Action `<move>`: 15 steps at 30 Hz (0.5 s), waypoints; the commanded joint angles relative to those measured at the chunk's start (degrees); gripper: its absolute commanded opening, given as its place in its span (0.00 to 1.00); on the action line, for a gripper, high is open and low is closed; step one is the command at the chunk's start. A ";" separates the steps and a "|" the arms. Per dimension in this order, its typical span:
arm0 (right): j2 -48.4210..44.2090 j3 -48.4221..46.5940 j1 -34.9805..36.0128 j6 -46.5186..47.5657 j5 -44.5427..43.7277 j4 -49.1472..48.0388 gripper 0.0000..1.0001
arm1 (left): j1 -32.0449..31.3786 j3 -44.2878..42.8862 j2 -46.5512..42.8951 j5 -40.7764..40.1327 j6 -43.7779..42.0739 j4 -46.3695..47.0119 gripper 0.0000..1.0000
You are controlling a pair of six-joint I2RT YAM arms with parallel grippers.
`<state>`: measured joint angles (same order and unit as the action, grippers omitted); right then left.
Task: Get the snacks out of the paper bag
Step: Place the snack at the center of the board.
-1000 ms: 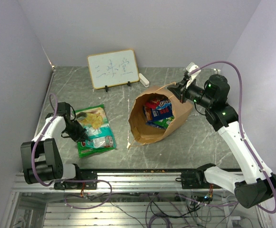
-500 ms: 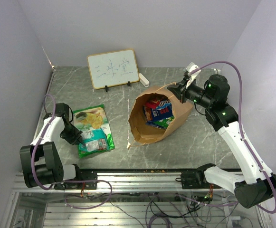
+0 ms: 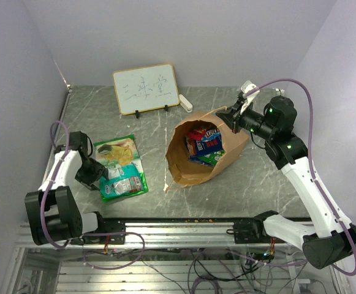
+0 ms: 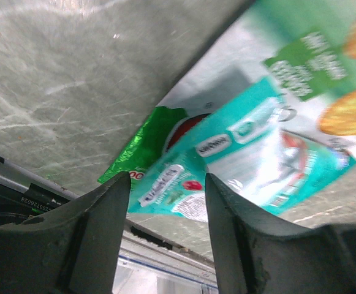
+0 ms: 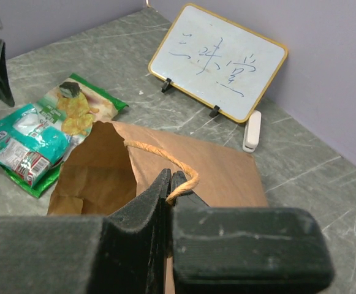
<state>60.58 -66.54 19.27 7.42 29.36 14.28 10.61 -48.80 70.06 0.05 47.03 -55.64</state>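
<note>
The brown paper bag (image 3: 227, 146) lies on its side, mouth toward the near edge, with red, blue and green snacks (image 3: 203, 144) inside. My right gripper (image 3: 233, 120) is shut on the bag's twisted handle (image 5: 159, 156), holding the mouth up. On the table at the left, a teal packet (image 3: 124, 184) lies on a larger green chips packet (image 3: 119, 153). My left gripper (image 3: 98, 179) sits just left of them, open and holding nothing. In the left wrist view, the teal packet (image 4: 239, 153) lies beyond the spread fingers (image 4: 107, 211).
A white framed board (image 3: 145, 89) stands at the back of the table with a white eraser (image 3: 185, 102) beside it. The table's near edge and metal rail (image 3: 184, 223) run just below the packets. A purple wall (image 3: 18, 92) borders the left side.
My left gripper has opened and let go of the teal packet, which now lies on the green packet. The right gripper and bag have not moved.
</note>
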 commanded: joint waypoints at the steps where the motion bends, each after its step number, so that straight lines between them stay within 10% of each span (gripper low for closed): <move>1: -1.94 -0.91 0.25 -1.20 0.44 0.98 0.00 | -0.72 -2.73 -5.26 3.78 -1.10 -1.41 0.69; 15: -0.93 -1.24 0.24 -1.09 2.81 0.33 0.00 | -43.09 0.97 -18.48 5.01 -4.07 37.16 0.94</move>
<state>59.51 -66.52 19.27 6.87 31.11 14.90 -23.16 -50.85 54.08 4.16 46.30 -36.25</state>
